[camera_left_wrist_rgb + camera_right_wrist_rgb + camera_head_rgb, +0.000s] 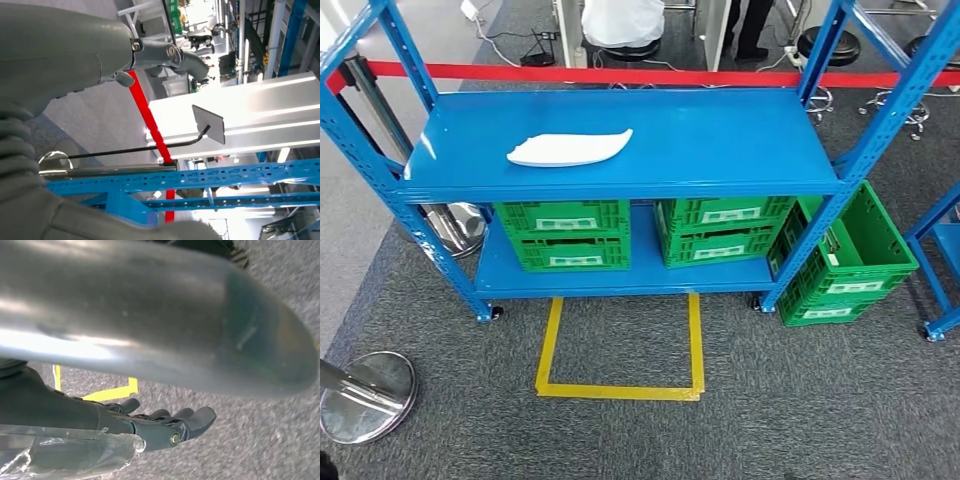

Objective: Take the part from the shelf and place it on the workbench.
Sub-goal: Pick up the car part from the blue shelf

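The part [569, 149] is a long, flat white piece, pointed at one end. It lies alone on the left half of the blue shelf's top board [712, 140]. In the left wrist view my left hand [166, 52] has its fingers stretched out in the air with nothing in them, and the shelf's blue rails [226, 175] are beyond it. In the right wrist view my right hand [166, 427] hangs over the grey carpet with its fingers loosely extended, also empty. Neither hand touches the part.
Four green crates [563, 235] [724, 230] stand on the lower shelf board. Two more green crates stand stacked on the floor by the shelf's right leg. A yellow tape square [620, 390] marks the floor in front. A stanchion base [367, 397] sits front left, and a red barrier belt [622, 75] runs behind.
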